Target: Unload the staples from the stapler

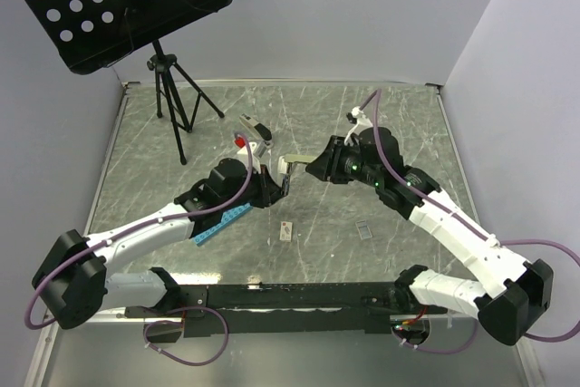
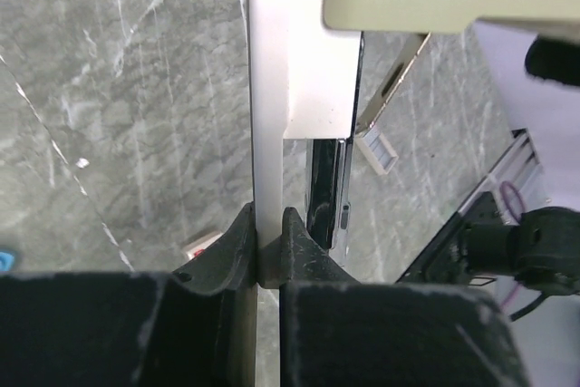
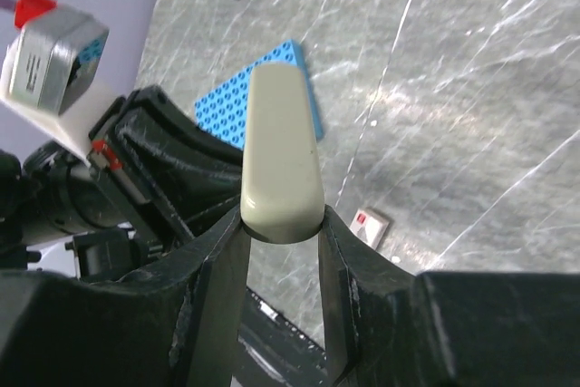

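Stapler (image 3: 281,133): left hand (image 2: 269,224), right hand (image 3: 281,224) (tight)

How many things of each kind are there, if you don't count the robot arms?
stapler: 1
blue studded plate: 1
black tripod stand: 1
white card with red mark: 1
small pale rectangular piece: 1
Total: 5

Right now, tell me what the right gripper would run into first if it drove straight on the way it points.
The right gripper is closed on the cream top of the stapler. Straight ahead, the first thing beyond looks like the left gripper, clamped on the white part of the same stapler; depth is unclear.
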Available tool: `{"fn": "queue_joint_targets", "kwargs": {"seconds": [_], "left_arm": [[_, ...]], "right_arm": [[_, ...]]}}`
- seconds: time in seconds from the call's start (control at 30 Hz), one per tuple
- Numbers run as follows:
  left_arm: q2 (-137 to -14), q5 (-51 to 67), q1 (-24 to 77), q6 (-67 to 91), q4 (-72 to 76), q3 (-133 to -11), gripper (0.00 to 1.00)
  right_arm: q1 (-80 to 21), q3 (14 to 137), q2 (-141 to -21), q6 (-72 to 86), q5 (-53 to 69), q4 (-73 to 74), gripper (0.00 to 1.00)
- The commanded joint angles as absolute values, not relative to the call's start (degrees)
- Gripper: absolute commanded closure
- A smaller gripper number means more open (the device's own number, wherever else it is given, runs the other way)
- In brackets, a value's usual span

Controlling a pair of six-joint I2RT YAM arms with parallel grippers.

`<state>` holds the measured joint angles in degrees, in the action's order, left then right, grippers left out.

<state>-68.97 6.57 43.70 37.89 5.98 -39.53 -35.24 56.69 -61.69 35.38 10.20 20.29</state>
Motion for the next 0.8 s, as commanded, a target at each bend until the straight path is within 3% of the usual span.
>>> {"fn": "queue_joint_targets", "kwargs": {"seconds": [0.0, 0.77], "left_arm": [[-67.67, 7.12, 43.77, 31.91, 9.58, -39.29, 0.99], [-82.7, 3.6, 47.72, 19.78, 3.96, -50.53, 0.99]], "right_arm": [[-31.21, 58.8, -62.84, 31.65, 10.01, 16.26, 0.72], [-19.69, 60.91, -80.24, 24.09, 21.97, 6.15, 0.61]]}}
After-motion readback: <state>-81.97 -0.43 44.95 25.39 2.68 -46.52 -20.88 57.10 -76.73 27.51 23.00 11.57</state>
